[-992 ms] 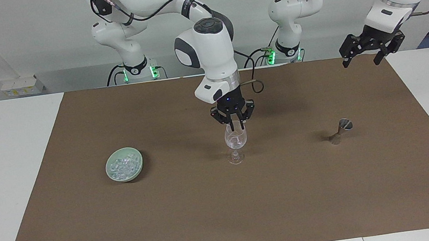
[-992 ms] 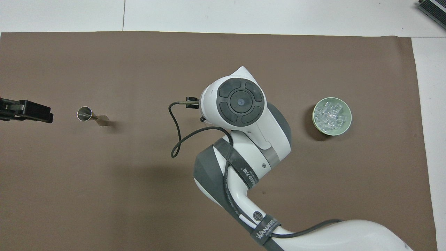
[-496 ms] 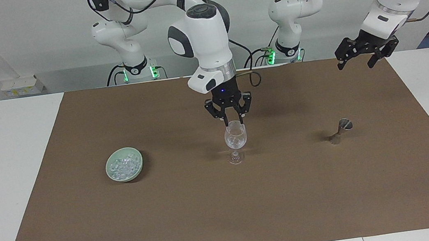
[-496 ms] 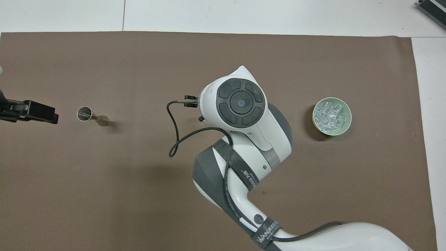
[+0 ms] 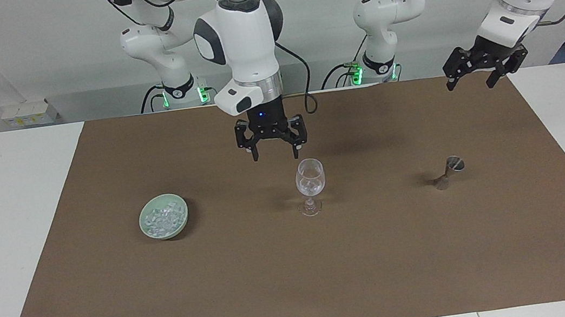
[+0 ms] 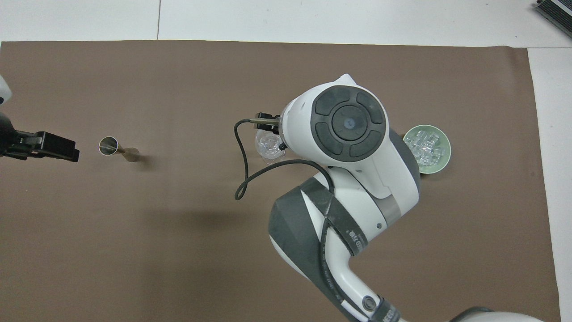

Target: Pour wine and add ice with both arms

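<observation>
Moved since a second ago: right gripper [image 5: 273, 150] has lifted off the clear stemmed wine glass [image 5: 310, 185] and shifted toward the right arm's end of the table; its fingers, pinched together at the glass rim then, now stand spread and empty.
Right gripper now: released, hanging above the brown cloth [image 5: 298, 276] between the glass and the pale green bowl [image 5: 147, 228].
Left gripper [image 5: 485, 68]: open, holding nothing, waiting raised over the edge of the cloth at the left arm's end.
Ice [image 5: 161, 218]: most chunks lie heaped in the green bowl; a few glassy pieces seem to sit inside the wine glass.
Small metal jigger [image 5: 448, 171]: stands upright on the cloth, toward the left arm's end, well apart from the glass.
Step in hand: probably going back to the bowl for another chunk.
Doing it well: travel high enough to clear the glass rim, descend straight over the heap, close on one chunk only, and keep off the bowl's wall so it does not slide.
</observation>
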Motion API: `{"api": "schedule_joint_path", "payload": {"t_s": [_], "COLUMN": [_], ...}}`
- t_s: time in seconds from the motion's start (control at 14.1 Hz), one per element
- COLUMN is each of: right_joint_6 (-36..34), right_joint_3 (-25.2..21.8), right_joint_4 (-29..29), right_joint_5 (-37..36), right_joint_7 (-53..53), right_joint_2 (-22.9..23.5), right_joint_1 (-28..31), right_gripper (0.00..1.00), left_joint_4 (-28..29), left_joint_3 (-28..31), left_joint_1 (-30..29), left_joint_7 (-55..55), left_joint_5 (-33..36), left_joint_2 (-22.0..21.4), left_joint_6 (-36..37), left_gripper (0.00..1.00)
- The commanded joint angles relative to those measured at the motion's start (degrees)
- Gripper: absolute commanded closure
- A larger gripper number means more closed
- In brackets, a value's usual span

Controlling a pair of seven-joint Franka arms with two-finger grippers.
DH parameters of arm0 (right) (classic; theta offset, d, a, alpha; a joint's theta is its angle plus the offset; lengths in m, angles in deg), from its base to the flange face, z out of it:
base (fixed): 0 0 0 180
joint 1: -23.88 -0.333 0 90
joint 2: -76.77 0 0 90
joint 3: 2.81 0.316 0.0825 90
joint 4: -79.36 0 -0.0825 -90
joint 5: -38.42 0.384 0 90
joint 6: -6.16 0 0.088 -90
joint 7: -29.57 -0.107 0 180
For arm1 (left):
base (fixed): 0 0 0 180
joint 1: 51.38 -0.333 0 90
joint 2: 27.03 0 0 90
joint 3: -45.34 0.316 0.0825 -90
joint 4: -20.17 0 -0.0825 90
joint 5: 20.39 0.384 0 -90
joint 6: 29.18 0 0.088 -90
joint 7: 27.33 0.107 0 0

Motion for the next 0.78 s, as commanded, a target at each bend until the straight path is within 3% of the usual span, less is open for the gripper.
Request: {"api": "schedule_joint_path", "payload": {"t_s": [0.0,0.21,0.71], "right_joint_6": [-0.42,-5.06,-12.20], "right_joint_3": [0.47,0.56,0.47], "right_joint_4": [-5.79,-7.02,-18.09], "right_joint_5": [-1.22,-1.05,2.37], "right_joint_7": [-0.84,0.03,8.10], "right_joint_2": [-4.39,-7.99,-22.40], "right_joint_1": [2.89,6.05,14.05], "right_gripper": [0.00,0.00,0.00], "left_joint_4": [0.04,-0.05,-0.05], "left_joint_3": [0.35,0.26,1.05], "left_joint_1": [0.28,0.72,-0.16], "left_joint_7": [-0.28,-0.28,-0.10], "left_joint_5": [-0.64,-0.73,-0.64], "left_joint_2": [-0.65,-1.52,-1.79], "left_joint_6": [-0.45,-0.36,0.08], "left_gripper": [0.00,0.00,0.00]}}
